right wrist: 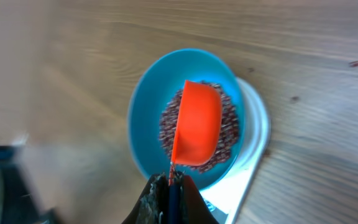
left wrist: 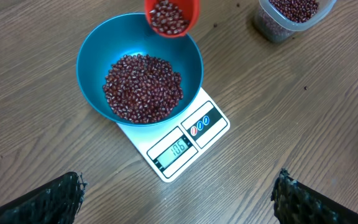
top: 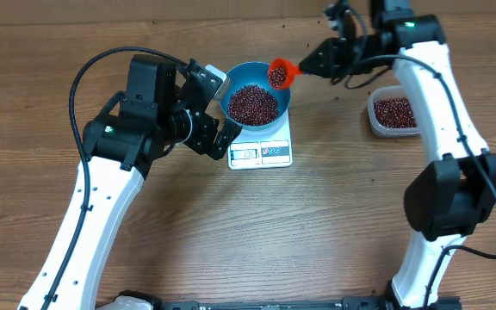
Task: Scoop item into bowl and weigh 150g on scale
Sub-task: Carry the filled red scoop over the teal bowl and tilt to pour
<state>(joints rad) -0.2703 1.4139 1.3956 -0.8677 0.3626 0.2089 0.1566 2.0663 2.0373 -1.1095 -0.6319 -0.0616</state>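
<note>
The light-blue bowl (top: 231,86) (left wrist: 92,56) (right wrist: 143,118) stands on the white scale (top: 261,153) (left wrist: 182,146) (right wrist: 257,134) and holds a heap of red-brown beans (top: 254,103) (left wrist: 143,87) (right wrist: 227,134). My right gripper (top: 315,65) (right wrist: 173,182) is shut on the handle of an orange scoop (top: 281,71) (left wrist: 171,15) (right wrist: 196,121), which carries beans and hangs tilted over the bowl's far-right rim. My left gripper (top: 216,125) (left wrist: 178,193) is open and empty, high over the table just left of the scale.
A clear plastic tub (top: 394,112) (left wrist: 291,15) with more beans stands to the right of the scale. A few stray beans (top: 370,181) lie on the wooden table.
</note>
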